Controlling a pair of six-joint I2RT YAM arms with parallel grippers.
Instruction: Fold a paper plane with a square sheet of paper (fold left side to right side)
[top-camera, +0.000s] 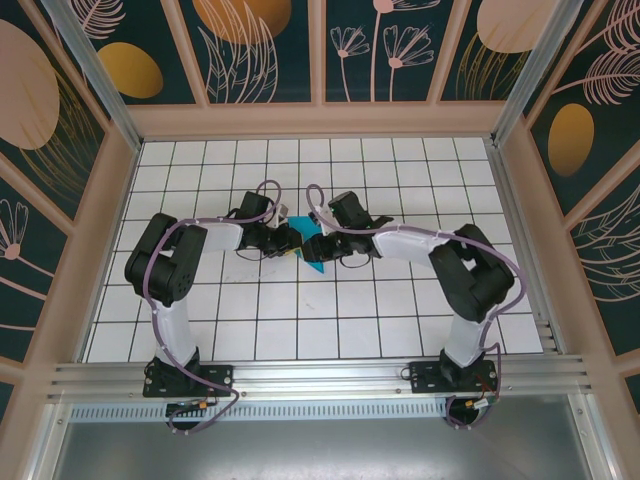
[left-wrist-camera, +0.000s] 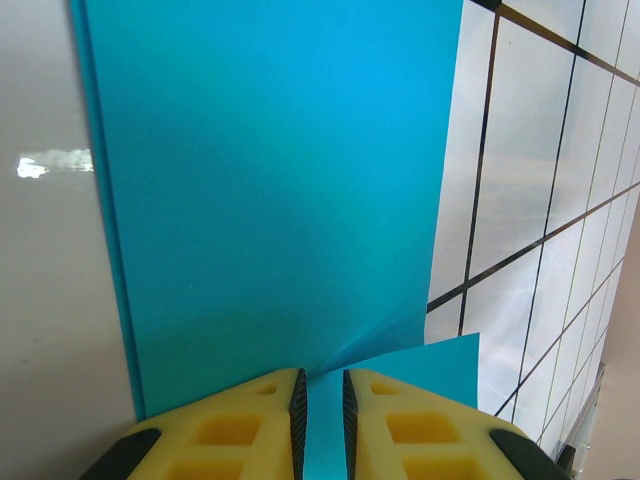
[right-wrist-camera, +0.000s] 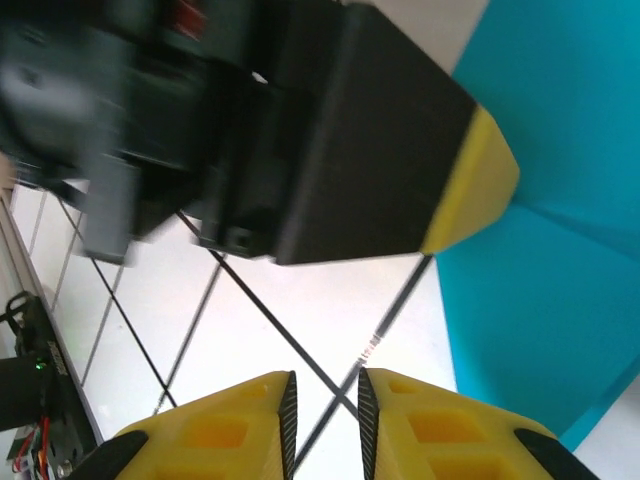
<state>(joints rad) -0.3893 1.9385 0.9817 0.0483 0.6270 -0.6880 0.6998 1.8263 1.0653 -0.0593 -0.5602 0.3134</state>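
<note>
So the thin teal-cyan square sheet of paper (left-wrist-camera: 270, 180) is sitting roughly in the middle of the white gridded tabletop (top-camera: 400, 320), well away from every edge, with both arms crowded in over it. The left gripper (left-wrist-camera: 324, 385) has its jaws pulled in to a narrow slit with teal showing in the gap. Its tips are at one edge of the sheet, right where a small corner flap (left-wrist-camera: 430, 365) kinks up. Honestly can't tell if it's nipping the paper or just leaning on it. The right gripper (right-wrist-camera: 322, 385) is narrow too but empty, with only bare tile and a grid line visible through the slit. It's just beside the sheet.

What I'd worry about:

- The paper's thin and the tabletop looks glossy. Any sideways shove could make the whole sheet skate or swivel instead of folding, so the crease would land crooked.
- That kinked flap under the left tips could get mashed into a stray crease.
- The right gripper is very near the left one's yellow-tipped black finger (right-wrist-camera: 470, 190). A bump there would jolt whatever hold the left has.
- Getting under a flat edge with jaws this narrow could mean scraping, and that crumples or tears thin paper fast.
</note>
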